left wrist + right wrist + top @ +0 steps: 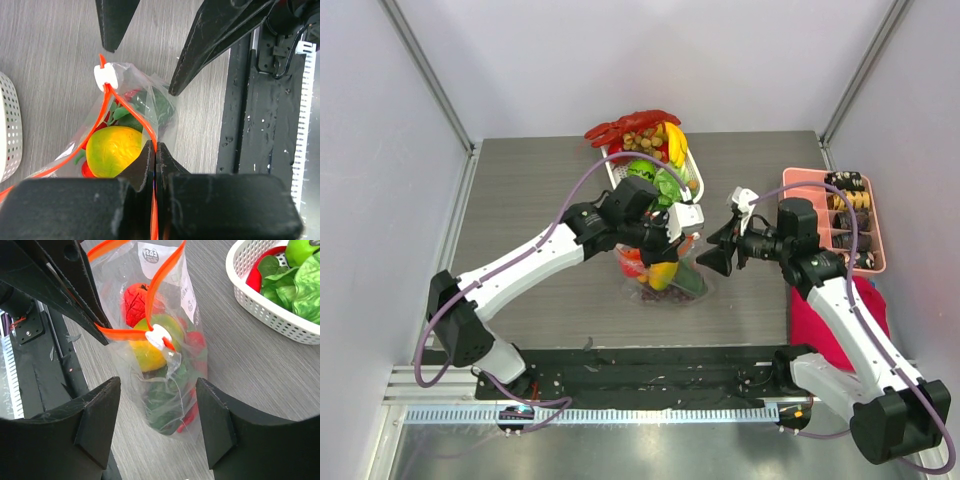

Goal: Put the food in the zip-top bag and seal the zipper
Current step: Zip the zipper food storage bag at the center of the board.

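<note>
L hand [153, 150] clamped on zipper [169, 271] of zip-top bag [170, 410], w/ food [112, 150] inside; R hand [157, 385] fingers apart, just beside bag, over tabletop [540, 200].

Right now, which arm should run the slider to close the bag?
Right. The right gripper is open, empty, and faces the slider. The left gripper is shut on the zipper, holding the bag, so it should stay put.
</note>
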{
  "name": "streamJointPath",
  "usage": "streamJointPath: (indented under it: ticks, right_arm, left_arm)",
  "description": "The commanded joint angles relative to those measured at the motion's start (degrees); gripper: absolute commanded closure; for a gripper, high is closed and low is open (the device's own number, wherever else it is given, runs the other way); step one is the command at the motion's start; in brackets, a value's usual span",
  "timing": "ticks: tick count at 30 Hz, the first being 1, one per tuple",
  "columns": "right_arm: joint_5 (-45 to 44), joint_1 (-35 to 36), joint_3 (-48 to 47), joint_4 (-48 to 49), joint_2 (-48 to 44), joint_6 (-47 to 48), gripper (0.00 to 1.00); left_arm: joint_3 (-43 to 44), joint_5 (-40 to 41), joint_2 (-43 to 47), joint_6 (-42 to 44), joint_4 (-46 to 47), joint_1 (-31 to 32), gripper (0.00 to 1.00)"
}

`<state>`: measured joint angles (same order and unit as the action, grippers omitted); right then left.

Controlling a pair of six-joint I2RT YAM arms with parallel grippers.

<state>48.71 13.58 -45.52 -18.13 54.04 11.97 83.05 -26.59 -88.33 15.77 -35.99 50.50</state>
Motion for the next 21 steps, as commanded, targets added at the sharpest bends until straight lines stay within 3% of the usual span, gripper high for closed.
streamJointPath:
  ticks: [1, 17, 20, 21]
  right_arm:
    - [0.07, 1.18, 0.60, 4.07, 0.80, 2.01, 0.34]
    - [-1.07, 5.13, 3.24, 7.76, 0.28, 4.20, 0.36]
    - [-1.16, 5.66, 3.94, 8.11, -0.25, 5.43, 0.43]
    - [-1.16, 5.75, 4.12, 7.85, -0.43, 6.74, 0.50]
  left_arm:
    - [-0.78, -2.24, 1.23, 2.25, -0.75, 0.12, 1.00]
    - [-3.77, -6.81, 2.20, 5.41, -0.75, 0.12, 1.00]
    - [-4.03, -7.34, 2.73, 5.32, -0.05, 0.04, 1.00]
    - [-4.12, -7.34, 3.16, 5.06, 0.39, -0.05, 1.00]
